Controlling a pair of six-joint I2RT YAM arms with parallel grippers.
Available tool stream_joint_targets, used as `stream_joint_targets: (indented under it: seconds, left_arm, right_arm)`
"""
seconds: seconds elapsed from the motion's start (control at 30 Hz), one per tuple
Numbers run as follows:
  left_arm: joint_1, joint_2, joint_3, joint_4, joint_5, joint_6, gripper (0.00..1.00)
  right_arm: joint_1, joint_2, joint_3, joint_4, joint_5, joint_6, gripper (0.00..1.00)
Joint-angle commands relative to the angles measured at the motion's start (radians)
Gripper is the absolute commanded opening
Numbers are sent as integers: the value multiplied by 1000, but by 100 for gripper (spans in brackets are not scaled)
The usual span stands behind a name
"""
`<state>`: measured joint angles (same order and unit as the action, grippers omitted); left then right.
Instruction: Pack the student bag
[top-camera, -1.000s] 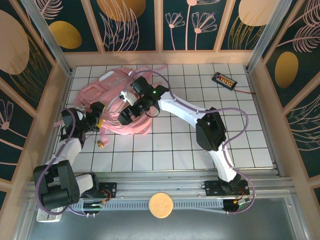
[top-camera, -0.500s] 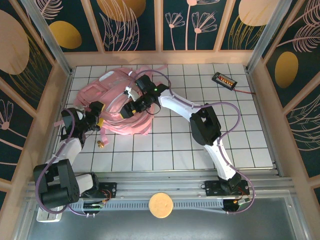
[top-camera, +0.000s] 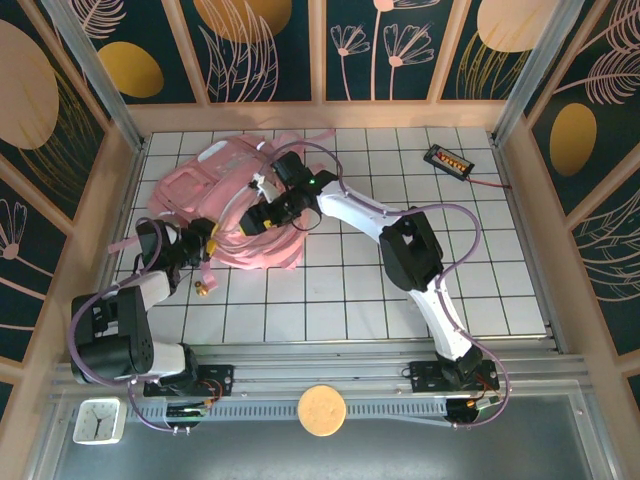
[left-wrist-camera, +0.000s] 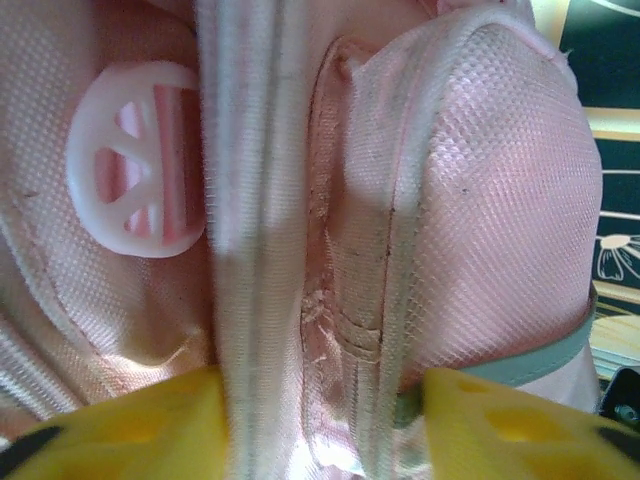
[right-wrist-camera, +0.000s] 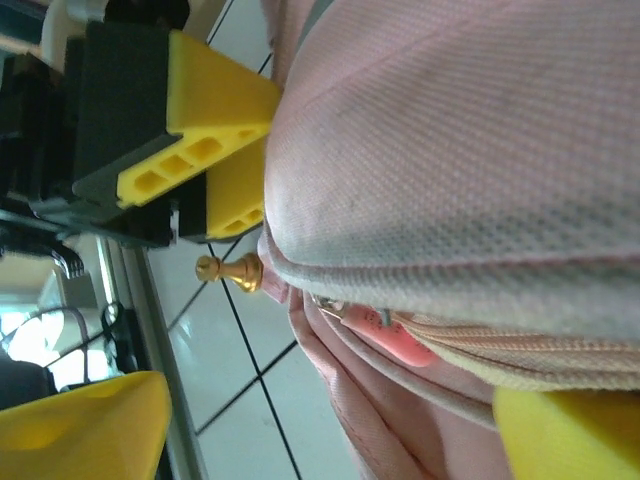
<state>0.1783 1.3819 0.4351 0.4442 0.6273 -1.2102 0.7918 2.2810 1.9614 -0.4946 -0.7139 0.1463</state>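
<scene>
- Jaws of left gripper (left-wrist-camera: 322, 400) are closing around student bag (top-camera: 205, 175) fabric, forearm low near table's (top-camera: 400, 300) left edge.
- Right gripper (right-wrist-camera: 325, 420) gapes wide over it, arm stretched toward far-left corner.

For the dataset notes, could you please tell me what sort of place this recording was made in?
Probably a purpose-built robot test cell, not a real room: a white gridded tabletop, wooden-framed wall panels printed with dark floral patterns, and an aluminium rail carrying both arm bases.
</scene>
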Motion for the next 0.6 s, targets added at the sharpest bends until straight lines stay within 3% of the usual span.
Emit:
stream_joint_targets:
  seconds: [0.0,0.1,0.23,0.43,0.5,0.57]
  left_arm:
    - [-23,34,-18,89,19,2,34]
    - [-23,59,-32,155,41,-26,0]
    - [-24,23,-6,142,59,-35,0]
    - [-23,-83,45,92,79,-71,0]
    - [-23,-97,37,114,88,-105,0]
    - [-23,-106,27,138,97,-137,0]
  right_arm:
    - [4,-131,-108,116,52,88,99]
    - [-19,-223,-251,285,81,215,99]
    - [-61,-268,-301,338,52,360,99]
    - [-32,-217,-158,88,96,172,99]
    - [-18,-184,-106,20,122,106,92]
    - [-6,-160,-61,-18,141,54,79]
